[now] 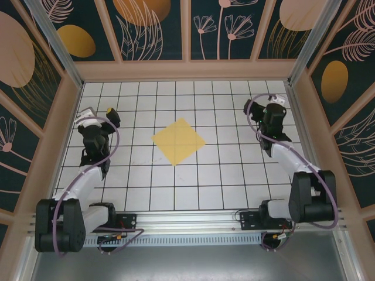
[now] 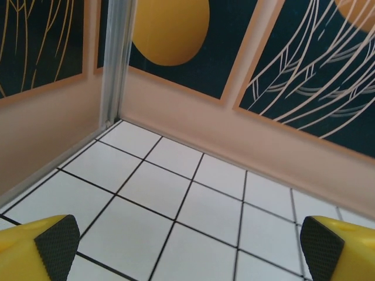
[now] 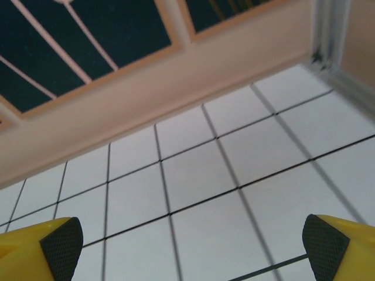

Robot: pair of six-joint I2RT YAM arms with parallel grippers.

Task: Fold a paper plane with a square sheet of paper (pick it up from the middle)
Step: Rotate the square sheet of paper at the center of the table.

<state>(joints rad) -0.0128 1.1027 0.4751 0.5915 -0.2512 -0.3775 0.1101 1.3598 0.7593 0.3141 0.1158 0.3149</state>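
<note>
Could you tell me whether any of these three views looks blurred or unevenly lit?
Top external: sharp and evenly lit, the square sheet of paper without glare. Left wrist: crisp tile lines. Right wrist: softer, the tile lines slightly blurred.

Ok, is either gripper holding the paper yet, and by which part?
Nothing is held. The left gripper and right gripper both stand open and empty; the square sheet of paper lies flat on the table, apart from both.

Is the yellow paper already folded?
No, the square sheet of paper lies flat as a full square on the white tiles.
</note>
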